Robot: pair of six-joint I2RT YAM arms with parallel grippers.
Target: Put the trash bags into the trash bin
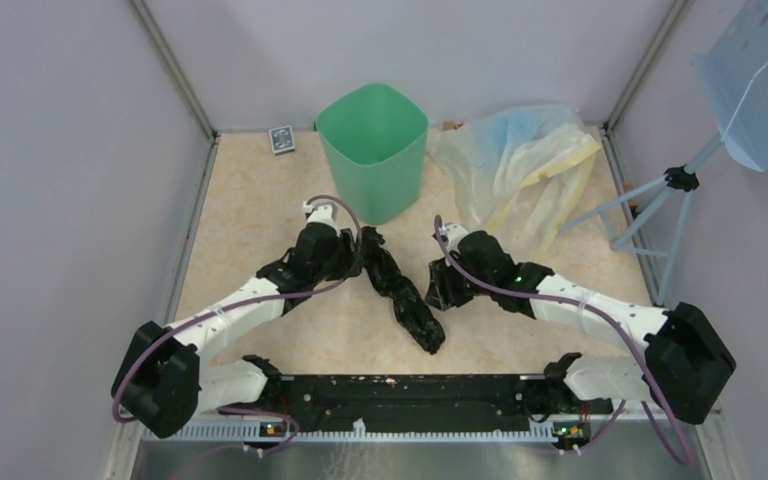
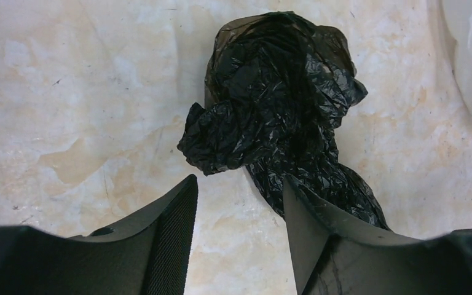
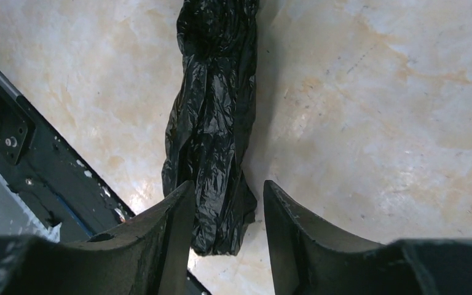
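Soft even light, perhaps slight glare

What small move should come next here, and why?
Probably close the right tool on the trash bag at its near end: that end lies on the table between its open jaws. The left tool, also open, faces the bunched far end, and the trash bin stands beyond.

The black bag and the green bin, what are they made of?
The black bag looks like very thin plastic film. It is glossy, full of fine crinkles, and scrunched into a floppy rope shape. The green bin looks like stiff moulded plastic, with smooth, even mint walls, a soft sheen and a rounded rim. Both are probably plastic, one soft and one hard.
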